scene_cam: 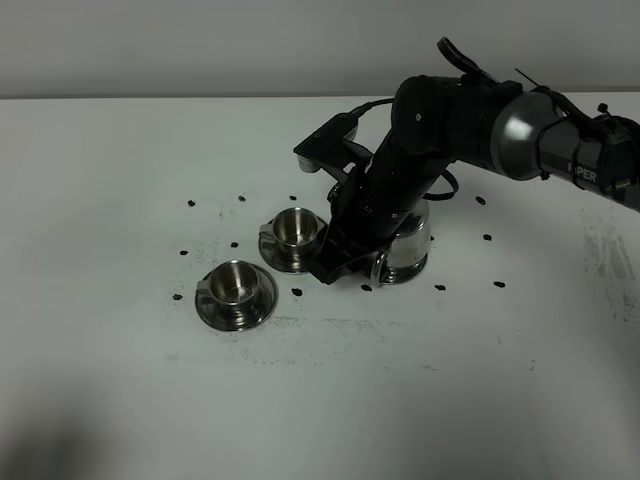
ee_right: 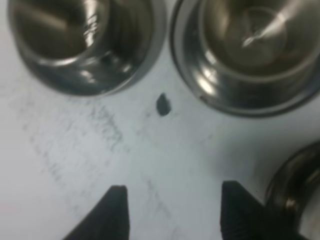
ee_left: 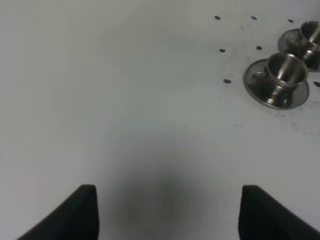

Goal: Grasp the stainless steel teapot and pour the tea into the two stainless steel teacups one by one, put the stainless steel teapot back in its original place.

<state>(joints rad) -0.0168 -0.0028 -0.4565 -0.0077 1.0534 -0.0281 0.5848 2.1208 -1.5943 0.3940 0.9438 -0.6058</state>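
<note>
The stainless steel teapot (scene_cam: 410,252) stands right of centre, mostly hidden behind my right arm; its loop handle (scene_cam: 378,267) faces the front. Its saucer is not clearly seen. Two stainless steel teacups stand on saucers: the near one (scene_cam: 236,284) and the far one (scene_cam: 294,228). My right gripper (scene_cam: 335,266) hangs low between the far cup and the teapot, open and empty. In the right wrist view its fingers (ee_right: 117,212) stand apart over bare table, with both cups (ee_right: 85,40) (ee_right: 250,45) ahead and a steel edge of the teapot (ee_right: 295,192) beside one finger. My left gripper (ee_left: 167,215) is open over bare table.
Small black marks (scene_cam: 297,292) dot the white table (scene_cam: 120,160) around the set. The left wrist view shows the two cups (ee_left: 286,75) far off to one side. The left arm is out of the exterior view.
</note>
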